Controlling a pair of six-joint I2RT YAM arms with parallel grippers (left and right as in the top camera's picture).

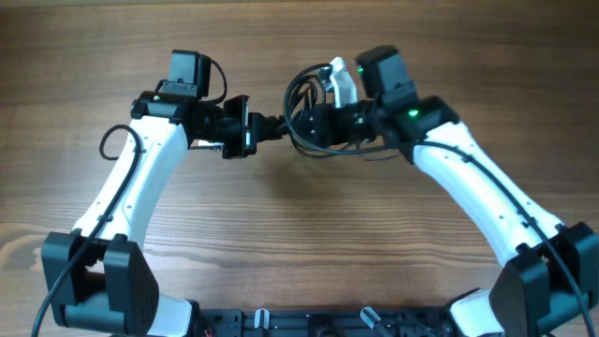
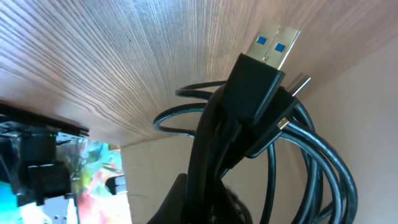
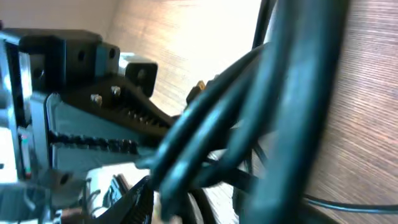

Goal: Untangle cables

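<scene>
The cables are a tangled bunch of thin black cords hanging above the wooden table between my two grippers. My left gripper reaches in from the left and is shut on the bundle. In the left wrist view the cables rise out of my left gripper, with a blue-tongued USB plug on top. My right gripper sits inside the loops from the right. In the right wrist view blurred cables cross in front of one of its fingers; whether the jaws press on them is unclear.
A white piece of the right gripper sticks up by the right wrist. The left gripper's body fills the left of the right wrist view, very near. Both arm bases stand at the table's near edge.
</scene>
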